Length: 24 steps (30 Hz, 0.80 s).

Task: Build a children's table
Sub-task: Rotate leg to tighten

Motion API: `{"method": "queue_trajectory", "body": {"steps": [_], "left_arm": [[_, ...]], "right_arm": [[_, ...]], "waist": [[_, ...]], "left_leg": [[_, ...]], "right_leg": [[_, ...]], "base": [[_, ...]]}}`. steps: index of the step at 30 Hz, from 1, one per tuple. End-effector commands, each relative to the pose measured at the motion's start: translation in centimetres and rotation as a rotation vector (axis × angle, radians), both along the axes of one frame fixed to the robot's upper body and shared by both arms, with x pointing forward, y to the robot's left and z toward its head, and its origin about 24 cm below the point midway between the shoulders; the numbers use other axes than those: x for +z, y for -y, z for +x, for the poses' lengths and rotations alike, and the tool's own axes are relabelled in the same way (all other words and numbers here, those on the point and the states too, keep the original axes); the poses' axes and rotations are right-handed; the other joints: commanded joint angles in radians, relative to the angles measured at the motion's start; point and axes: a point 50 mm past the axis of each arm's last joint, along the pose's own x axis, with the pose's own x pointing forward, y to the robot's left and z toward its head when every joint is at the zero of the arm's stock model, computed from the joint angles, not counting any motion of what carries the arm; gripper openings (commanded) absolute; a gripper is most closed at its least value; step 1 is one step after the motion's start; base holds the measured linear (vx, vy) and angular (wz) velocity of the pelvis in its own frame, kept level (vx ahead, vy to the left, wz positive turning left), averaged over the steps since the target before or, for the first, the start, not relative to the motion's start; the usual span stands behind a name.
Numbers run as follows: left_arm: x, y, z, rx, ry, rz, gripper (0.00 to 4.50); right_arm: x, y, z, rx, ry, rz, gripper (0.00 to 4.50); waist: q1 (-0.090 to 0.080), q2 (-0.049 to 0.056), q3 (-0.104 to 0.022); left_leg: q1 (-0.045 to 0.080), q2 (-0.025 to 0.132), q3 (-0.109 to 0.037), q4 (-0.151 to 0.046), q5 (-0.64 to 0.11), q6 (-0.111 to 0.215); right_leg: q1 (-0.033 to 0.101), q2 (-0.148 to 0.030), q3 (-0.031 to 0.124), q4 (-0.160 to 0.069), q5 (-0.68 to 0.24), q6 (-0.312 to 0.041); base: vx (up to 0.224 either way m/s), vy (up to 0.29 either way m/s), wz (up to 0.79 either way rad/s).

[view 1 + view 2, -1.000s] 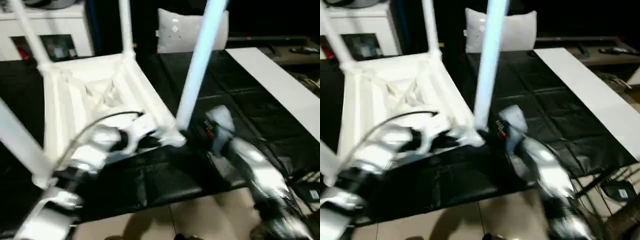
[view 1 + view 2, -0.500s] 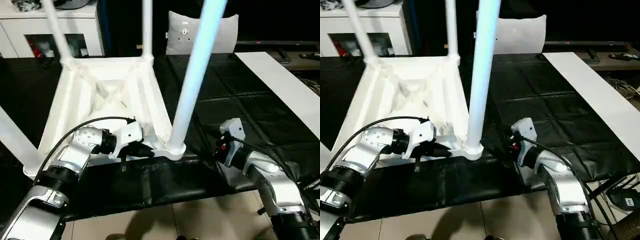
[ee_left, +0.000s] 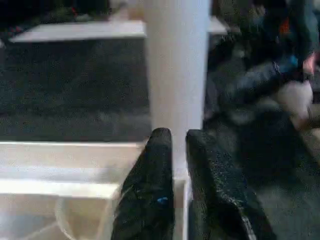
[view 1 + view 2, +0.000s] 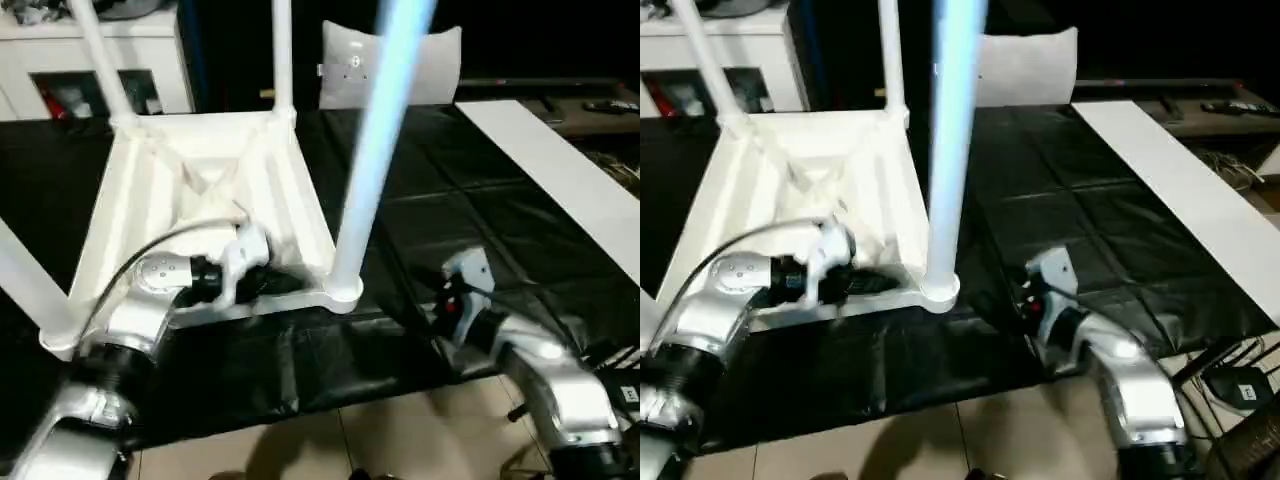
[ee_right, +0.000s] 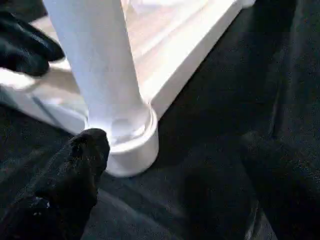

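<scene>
On the black mat [image 4: 470, 215] in front of us, we've got the tabletop [image 4: 200, 190] lying upside down, ribs up, with legs standing in its corner sockets. The near-right leg [image 4: 370, 150] sits in its socket [image 5: 131, 145]. Our left gripper [image 3: 179, 150] is at the near rim beside that leg, fingers nearly together on nothing. Our right gripper [image 5: 170, 180] hangs wide open just beside the socket, not touching it.

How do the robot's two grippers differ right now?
The left gripper has its fingers nearly together; the right gripper has its fingers spread wide. The left reaches over the upturned tabletop's near edge; the right sits off the tabletop, over the black mat. Both point at the base of the near leg, standing in its corner socket, and neither holds it.
</scene>
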Motion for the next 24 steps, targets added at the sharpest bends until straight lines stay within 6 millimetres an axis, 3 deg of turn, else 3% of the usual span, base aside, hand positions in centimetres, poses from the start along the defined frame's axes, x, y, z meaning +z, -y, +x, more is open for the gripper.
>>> {"method": "queue_trajectory", "body": {"steps": [1, 5, 7, 9, 10, 11, 13, 14, 15, 17, 18, 19, 20, 21, 22, 23, 24], "left_arm": [[0.4, -0.5, -0.3, 0.052, 0.004, -0.047, 0.93], [0.7, -1.1, -0.8, 0.265, 0.02, -0.137, 1.36], [0.5, -0.9, -1.6, 0.361, -0.012, -0.206, 1.49], [0.5, -0.7, -2.0, 0.388, -0.027, -0.232, 1.74], [0.3, -0.5, -2.5, 0.441, -0.042, -0.265, 1.77], [0.1, -0.3, -2.9, 0.5, -0.051, -0.295, 1.77], [-0.2, 0.0, -3.8, 0.609, -0.068, -0.33, 1.96], [-0.5, 0.1, -4.4, 0.657, -0.086, -0.32, 2.12], [-0.6, 0.2, -4.6, 0.663, -0.085, -0.316, 2.19], [-0.8, 0.3, -5.1, 0.674, -0.087, -0.308, 2.19], [-0.9, 0.3, -5.4, 0.676, -0.088, -0.308, 2.19], [-1.1, 0.1, -5.8, 0.706, -0.085, -0.306, 2.19], [-1.3, -0.1, -6.0, 0.737, -0.088, -0.3, 2.19], [-1.4, -0.3, -6.2, 0.764, -0.082, -0.291, 2.19], [-1.4, -0.4, -6.4, 0.795, -0.075, -0.279, 2.19], [-1.5, -0.6, -6.5, 0.814, -0.072, -0.263, 2.19], [-1.5, -0.6, -6.6, 0.815, -0.063, -0.255, 2.19]], "right_arm": [[0.3, 0.4, -0.1, -0.049, 0.031, 0.011, 4.5], [0.6, 0.5, -0.2, -0.153, 0.051, 0.063, 4.5], [0.8, 0.4, -0.3, -0.188, 0.047, 0.077, 4.5], [0.9, 0.3, -0.4, -0.197, 0.042, 0.084, 4.5], [0.9, 0.0, -0.6, -0.203, 0.05, 0.06, 4.5], [0.9, -0.3, -0.8, -0.204, 0.055, 0.034, 4.5], [0.9, -0.8, -1.2, -0.211, 0.064, 0.012, 4.5], [1.0, -0.9, -1.3, -0.226, 0.076, 0.01, 4.5], [1.0, -0.9, -1.4, -0.229, 0.076, 0.01, 4.5], [1.0, -1.1, -1.5, -0.236, 0.075, 0.01, 4.5], [1.0, -1.2, -1.6, -0.238, 0.076, 0.011, 4.5], [1.1, -1.4, -1.7, -0.25, 0.078, 0.018, 4.5], [1.2, -1.5, -1.8, -0.263, 0.081, 0.02, 4.5], [1.2, -1.6, -1.8, -0.273, 0.087, 0.019, 4.5], [1.2, -1.8, -1.9, -0.271, 0.085, 0.014, 4.5], [1.0, -1.9, -2.0, -0.258, 0.079, -0.004, 4.5], [0.9, -2.0, -2.1, -0.248, 0.081, -0.02, 4.5]], "waist": [[-0.002, 0.003, -0.075], [-0.005, 0.007, -0.072], [-0.008, 0.014, -0.071], [-0.01, 0.011, -0.069], [-0.014, 0.016, -0.068], [-0.013, 0.017, -0.066], [-0.018, 0.016, -0.065], [-0.024, 0.012, -0.062], [-0.027, 0.01, -0.062], [-0.038, 0.02, -0.058], [-0.049, 0.021, -0.058], [-0.049, 0.024, -0.056], [-0.046, 0.026, -0.047], [-0.038, 0.024, -0.038], [-0.038, 0.008, -0.023], [-0.051, -0.012, -0.019], [-0.069, -0.016, -0.017]], "left_leg": [[-0.001, 0.0, 0.01, -0.066, -0.217, 0.04], [0.001, -0.002, 0.012, -0.066, -0.223, 0.037], [0.002, -0.001, 0.011, -0.066, -0.233, 0.035], [0.004, -0.001, 0.012, -0.065, -0.247, 0.04], [0.002, 0.001, 0.01, -0.066, -0.266, 0.038], [0.006, -0.002, 0.012, -0.064, -0.279, 0.042], [0.004, -0.002, 0.01, -0.062, -0.303, 0.04], [0.01, -0.008, 0.013, -0.055, -0.324, 0.046], [0.009, -0.008, 0.011, -0.055, -0.331, 0.048], [0.015, 0.0, 0.005, -0.058, -0.375, 0.058], [0.006, 0.019, -0.009, -0.073, -0.417, 0.06], [-0.003, 0.035, -0.017, -0.085, -0.449, 0.062], [-0.015, 0.074, -0.031, -0.12, -0.54, 0.059], [-0.015, 0.101, -0.04, -0.151, -0.642, 0.039], [0.007, 0.064, -0.021, -0.134, -0.686, 0.019], [0.045, 0.007, -0.001, -0.066, -0.628, 0.014], [-0.007, -0.054, -0.022, 0.005, -0.467, 0.025]], "right_leg": [[0.06, -0.069, 0.054, -0.084, -0.495, 0.033], [0.058, -0.066, 0.05, -0.091, -0.513, 0.044], [0.059, -0.062, 0.047, -0.093, -0.508, 0.044], [0.058, -0.06, 0.044, -0.099, -0.525, 0.053], [0.061, -0.059, 0.041, -0.102, -0.525, 0.059], [0.056, -0.054, 0.037, -0.11, -0.545, 0.07], [0.059, -0.053, 0.03, -0.114, -0.562, 0.09], [0.052, -0.048, 0.021, -0.125, -0.598, 0.112], [0.054, -0.048, 0.018, -0.13, -0.608, 0.122], [0.054, -0.043, 0.011, -0.139, -0.615, 0.136], [0.072, -0.044, 0.01, -0.127, -0.585, 0.134], [0.083, -0.043, 0.017, -0.112, -0.566, 0.131], [0.097, -0.043, 0.047, -0.058, -0.531, 0.112], [0.101, -0.047, 0.093, 0.012, -0.471, 0.072], [0.067, -0.043, 0.106, -0.024, -0.588, 0.073], [0.012, -0.036, 0.071, -0.106, -0.785, 0.13], [0.041, -0.065, -0.062, -0.177, -0.983, 0.218]], "base": [[0.0, 0.0, 0.0], [0.0, 0.0, 0.0], [0.0, 0.0, 0.0], [0.0, 0.0, 0.0], [0.0, 0.0, 0.0], [0.0, 0.0, 0.0], [0.0, 0.0, 0.0], [0.0, 0.0, 0.0], [0.0, 0.0, 0.0], [0.0, 0.0, 0.0], [0.0, 0.0, 0.0], [0.0, 0.0, 0.0], [0.0, 0.0, 0.0], [-0.023, -0.053, 0.03], [0.0, 0.0, 0.0], [0.0, 0.0, 0.0], [0.0, 0.0, 0.0]]}}
